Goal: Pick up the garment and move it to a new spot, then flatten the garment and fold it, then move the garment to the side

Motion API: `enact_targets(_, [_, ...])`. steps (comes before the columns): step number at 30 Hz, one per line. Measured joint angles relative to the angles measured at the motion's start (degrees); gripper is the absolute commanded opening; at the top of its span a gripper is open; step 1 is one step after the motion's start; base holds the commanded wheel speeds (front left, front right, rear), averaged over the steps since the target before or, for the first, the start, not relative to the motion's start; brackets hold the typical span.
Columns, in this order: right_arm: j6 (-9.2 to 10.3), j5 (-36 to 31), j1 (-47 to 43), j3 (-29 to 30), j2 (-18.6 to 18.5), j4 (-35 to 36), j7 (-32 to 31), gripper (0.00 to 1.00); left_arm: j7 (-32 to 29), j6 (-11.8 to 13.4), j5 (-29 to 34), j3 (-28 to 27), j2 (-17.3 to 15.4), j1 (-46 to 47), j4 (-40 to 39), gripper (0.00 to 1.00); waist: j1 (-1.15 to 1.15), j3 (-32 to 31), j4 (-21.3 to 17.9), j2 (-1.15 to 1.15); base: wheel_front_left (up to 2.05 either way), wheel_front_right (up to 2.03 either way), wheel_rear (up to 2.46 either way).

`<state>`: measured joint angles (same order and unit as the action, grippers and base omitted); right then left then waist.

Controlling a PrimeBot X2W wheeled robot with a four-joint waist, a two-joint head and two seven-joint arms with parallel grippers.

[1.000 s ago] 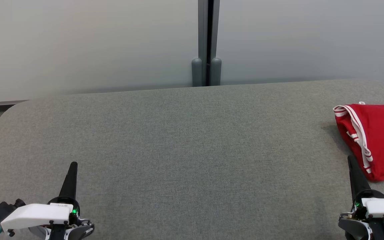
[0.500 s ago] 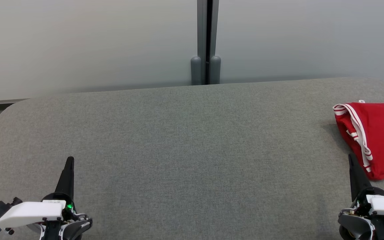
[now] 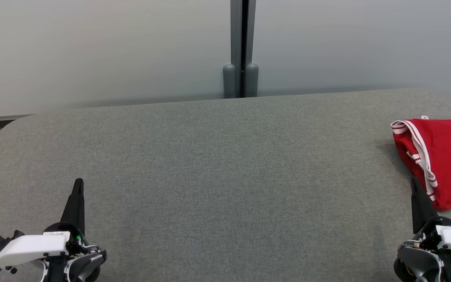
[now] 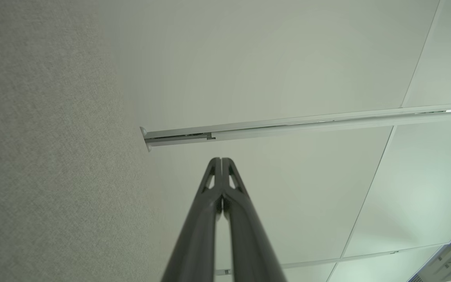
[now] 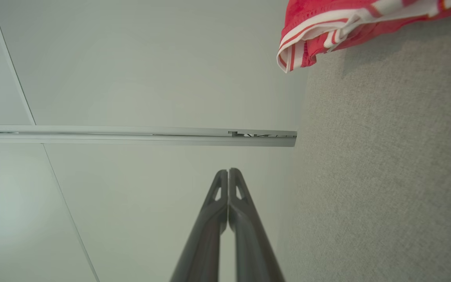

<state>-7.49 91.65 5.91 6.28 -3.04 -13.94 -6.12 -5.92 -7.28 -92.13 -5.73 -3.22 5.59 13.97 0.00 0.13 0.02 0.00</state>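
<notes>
At the lower left of the head view the left gripper [image 3: 78, 184] hovers low over the grey fabric-covered table [image 3: 225, 156], its 2 dark fingers pressed together into a single point with nothing between them. The left wrist view confirms this: the fingertips [image 4: 217, 166] meet flush, with the table to their left and a pale wall panel [image 4: 272, 58] beyond them.

Across the middle the table is bare grey cloth. Behind its far edge stand 2 pale panels, joined by a dark vertical seam [image 3: 243, 39] with 2 rounded grey caps [image 3: 229, 80] at its foot.

At the lower right, the right gripper [image 3: 414, 184] points up the view, its fingers likewise pressed together and holding nothing – the right wrist view shows the 2 tips [image 5: 222, 180] touching along their length.

The garment [image 3: 444, 156] – red with white striped trim – lies folded on the table near its right end, cut off by the picture's right edge. Its near corner sits just beside the right gripper's tip; whether they touch cannot be told from the head view. In the right wrist view the garment's striped edge [image 5: 319, 31] lies well ahead of the fingertips and off to one side.
</notes>
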Motion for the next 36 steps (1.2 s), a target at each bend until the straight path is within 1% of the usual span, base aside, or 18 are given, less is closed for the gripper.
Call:
enact_targets(3, [0.00,0.79,0.03,0.09,0.04,-0.13,-0.19,0.00,-0.13,-0.20,-0.69,-0.25,0.11,0.30,0.09,0.00,0.00,0.05,-0.02,0.00,0.00,0.00,0.00])
enact_targets(36, [0.00,0.79,0.08,0.20,0.11,-0.14,-0.22,0.00,-0.37,-0.21,-0.67,-0.51,0.22,0.41,0.09,0.00,0.00,0.05,-0.02,0.00,0.00,0.00,0.00])
